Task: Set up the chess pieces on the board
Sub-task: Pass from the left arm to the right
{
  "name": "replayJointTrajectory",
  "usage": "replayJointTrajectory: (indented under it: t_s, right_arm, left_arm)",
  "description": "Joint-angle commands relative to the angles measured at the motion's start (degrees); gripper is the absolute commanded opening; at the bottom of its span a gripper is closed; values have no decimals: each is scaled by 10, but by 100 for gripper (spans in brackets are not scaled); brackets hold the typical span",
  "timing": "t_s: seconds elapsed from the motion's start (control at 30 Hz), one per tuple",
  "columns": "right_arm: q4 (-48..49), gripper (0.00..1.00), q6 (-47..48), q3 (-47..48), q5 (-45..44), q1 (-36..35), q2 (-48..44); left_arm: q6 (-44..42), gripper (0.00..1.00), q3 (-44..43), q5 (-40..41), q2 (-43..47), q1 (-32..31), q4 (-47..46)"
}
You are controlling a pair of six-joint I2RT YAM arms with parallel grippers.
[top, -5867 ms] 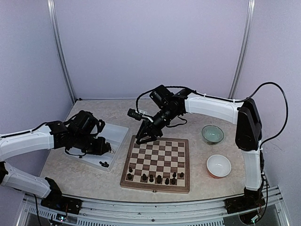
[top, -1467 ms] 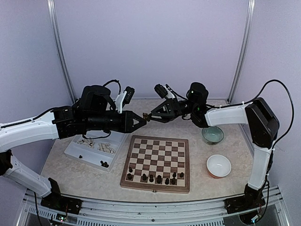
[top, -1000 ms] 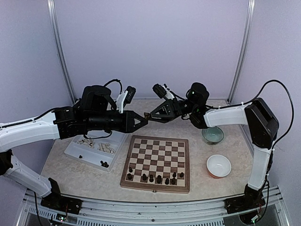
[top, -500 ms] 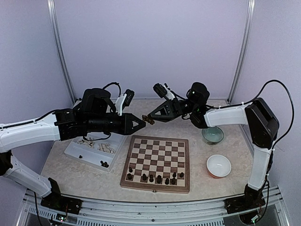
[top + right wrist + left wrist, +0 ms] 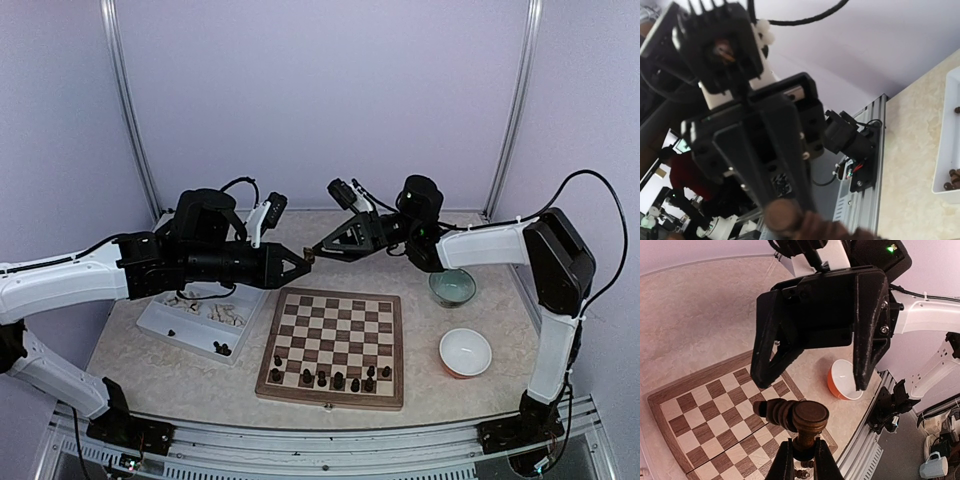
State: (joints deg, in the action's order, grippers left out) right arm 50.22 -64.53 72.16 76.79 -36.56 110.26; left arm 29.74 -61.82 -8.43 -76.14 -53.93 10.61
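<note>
1. My left end effector (image 5: 298, 263) is pinched tight on one dark chess piece (image 5: 795, 416), which it holds in the air above the far edge of the board (image 5: 335, 325).
2. My right end effector (image 5: 810, 384) faces it with the jaws wide. The piece is just in front of the gap. I cannot tell if it is already between the fingers.
3. I judge this step to be a handover. The right jaws should go forward until the pads cover the body of the piece and then close firmly. Only after this may the left let go.
4. The piece is small and rounded, so a grip near its end may let it slip.
5. Several dark pieces (image 5: 330, 378) stand on the near rows of the board, and a falling piece could knock them over.
6. Left of the board is a white tray (image 5: 165, 322) with cream pieces (image 5: 212, 311). Right of the board are two bowls (image 5: 452, 285). I think none of these stands in the way of the arms.
</note>
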Motion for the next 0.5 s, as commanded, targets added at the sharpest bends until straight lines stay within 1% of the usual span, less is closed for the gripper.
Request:
replayJointTrajectory:
  t_s: [0.0,0.13,0.2,0.33,0.47]
  right_arm:
    - [-8,66,16,-8,-5,1,-6]
    - [-11,69,11,1,7,-9,4]
    - [-10,68,8,3,12,-15,6]
    - [-3,62,0,4,20,-21,8]
    - [12,49,-7,0,24,-22,8]
  left_arm:
    - [2,2,-4,-25,-2,2,-29]
    - [0,2,-6,-23,-2,4,-31]
    - [-1,2,-6,-21,-3,5,-31]
    - [-2,2,-4,-16,-6,8,-32]
    - [-2,2,3,-12,-4,12,-33]
